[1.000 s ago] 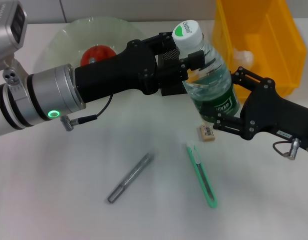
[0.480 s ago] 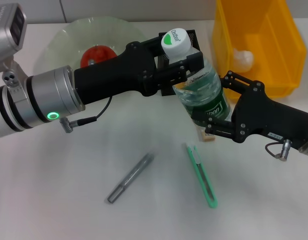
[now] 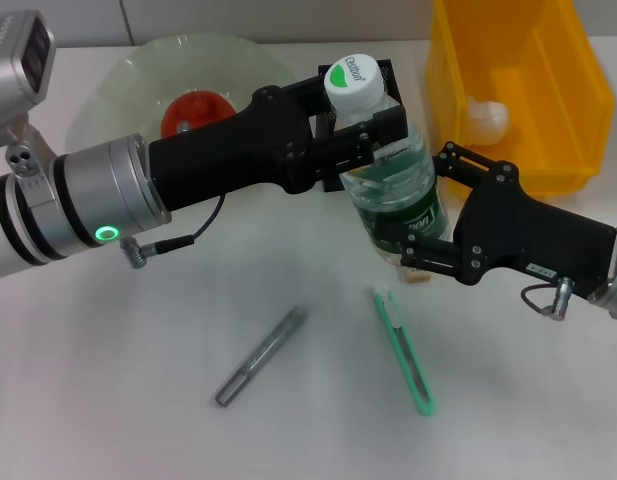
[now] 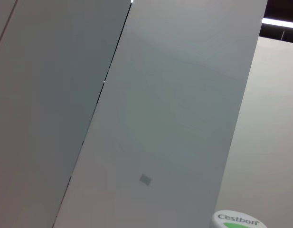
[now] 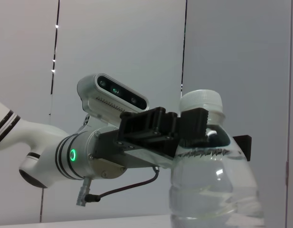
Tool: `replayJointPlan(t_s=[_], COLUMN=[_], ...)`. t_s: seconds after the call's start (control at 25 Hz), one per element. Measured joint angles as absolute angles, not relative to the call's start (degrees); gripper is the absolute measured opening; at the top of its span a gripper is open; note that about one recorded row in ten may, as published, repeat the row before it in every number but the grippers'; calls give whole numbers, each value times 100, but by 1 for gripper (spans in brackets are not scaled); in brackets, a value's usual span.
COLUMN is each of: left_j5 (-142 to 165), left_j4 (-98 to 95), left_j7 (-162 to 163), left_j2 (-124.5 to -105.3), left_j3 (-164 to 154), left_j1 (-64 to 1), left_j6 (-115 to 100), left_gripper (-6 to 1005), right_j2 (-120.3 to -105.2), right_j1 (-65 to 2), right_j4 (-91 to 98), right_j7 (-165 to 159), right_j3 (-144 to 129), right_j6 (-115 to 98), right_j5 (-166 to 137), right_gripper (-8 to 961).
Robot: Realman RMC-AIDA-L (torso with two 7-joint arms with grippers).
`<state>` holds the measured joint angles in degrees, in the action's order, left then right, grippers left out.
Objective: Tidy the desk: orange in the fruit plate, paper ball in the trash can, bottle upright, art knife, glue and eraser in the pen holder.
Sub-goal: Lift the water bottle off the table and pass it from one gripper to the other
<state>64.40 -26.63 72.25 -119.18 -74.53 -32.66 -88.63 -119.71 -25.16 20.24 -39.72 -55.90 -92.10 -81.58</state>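
Note:
A clear water bottle (image 3: 388,190) with a white cap and green label stands nearly upright above the table, leaning slightly. My left gripper (image 3: 373,130) is part open around its neck just under the cap, as the right wrist view (image 5: 198,128) also shows. My right gripper (image 3: 428,205) is shut on the bottle's lower body. The orange (image 3: 196,108) lies in the glass fruit plate (image 3: 118,85). The paper ball (image 3: 485,118) lies in the yellow bin (image 3: 548,110). The green art knife (image 3: 403,350) and grey glue stick (image 3: 260,355) lie on the table. The eraser (image 3: 418,277) peeks out under my right gripper.
The black mesh pen holder (image 3: 385,72) stands behind the bottle, mostly hidden by it and my left gripper. The left wrist view shows only wall panels and the bottle cap (image 4: 237,221). White tabletop (image 3: 108,400) spreads at the front left.
The bottle and my right gripper have moved left and a little nearer. The eraser, in the open before, is now mostly covered. My left arm has barely moved.

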Motion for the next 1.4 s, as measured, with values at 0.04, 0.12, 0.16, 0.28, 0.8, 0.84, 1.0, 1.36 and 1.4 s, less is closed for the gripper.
replayJointPlan(t_s=[0.04,0.12,0.16,0.28,0.8,0.84,1.0,1.36,1.4], left_j5=[6435,6416,6406,6387,6324,6324,6109,6007,6006], left_j4=[-2663,-2647,-2636,-2611,-2600,-2600,-2598,-2534,-2533], left_j7=[7225,7224,7222,7218,7144,7144,7135,7040,7003], left_j2=[-11918,-11918,-11918,-11918,-11918,-11918,-11918,-11918,-11918], left_j3=[-7453,-7453,-7452,-7453,-7482,-7482,-7593,-7612,-7622], left_j1=[-3260,-3250,-3250,-3247,-3248,-3248,-3240,-3253,-3251], left_j6=[-8875,-8900,-8904,-8910,-8921,-8921,-8907,-8884,-8890], left_gripper=[617,617,617,618,570,565,545,501,490], right_j2=[-11971,-11971,-11971,-11971,-11971,-11971,-11971,-11971,-11970], right_j1=[-2522,-2541,-2546,-2554,-2585,-2585,-2585,-2584,-2584], right_j4=[2017,2000,1994,1985,1977,1977,1978,1978,1977], right_j7=[-3972,-3972,-3972,-3972,-3993,-3993,-3989,-3984,-3984], right_j3=[-5590,-5590,-5590,-5589,-5590,-5590,-5590,-5590,-5590], right_j6=[-9210,-9210,-9210,-9210,-9198,-9198,-9173,-9162,-9162], right_j5=[-8158,-8157,-8156,-8156,-8175,-8175,-8176,-8178,-8176], right_gripper=[761,761,761,761,761,761,761,761,761])
